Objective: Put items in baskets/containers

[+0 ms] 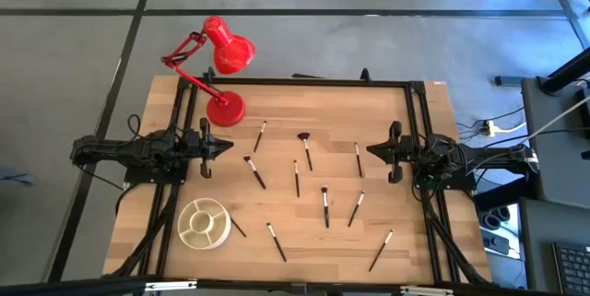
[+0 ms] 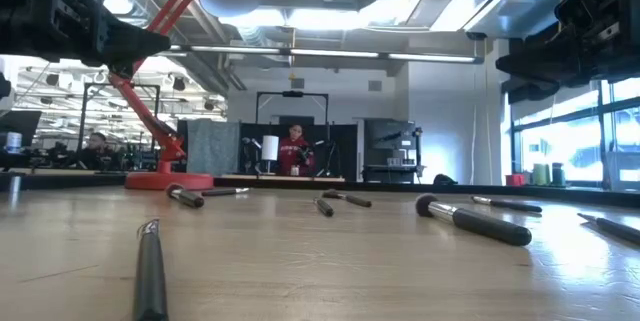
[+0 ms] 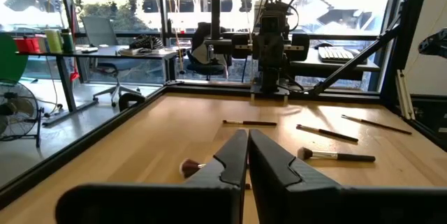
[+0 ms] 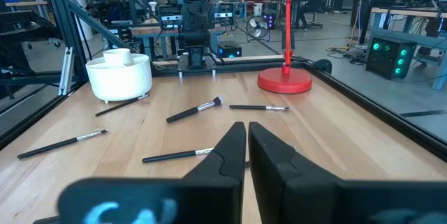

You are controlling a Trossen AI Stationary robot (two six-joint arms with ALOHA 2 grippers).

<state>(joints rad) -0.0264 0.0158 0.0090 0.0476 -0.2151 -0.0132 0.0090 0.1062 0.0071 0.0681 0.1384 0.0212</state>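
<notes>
While both arms wait at opposite table edges, left gripper (image 1: 226, 148) and right gripper (image 1: 372, 151) each show fingers pressed together, holding nothing. Makeup brushes (image 1: 325, 206), about ten, lie scattered across the wooden table (image 1: 406, 204). Cream dish (image 1: 204, 223) sits near the front-left corner, one brush touching its rim; red lamp (image 1: 225, 107) stands at the back-left.
</notes>
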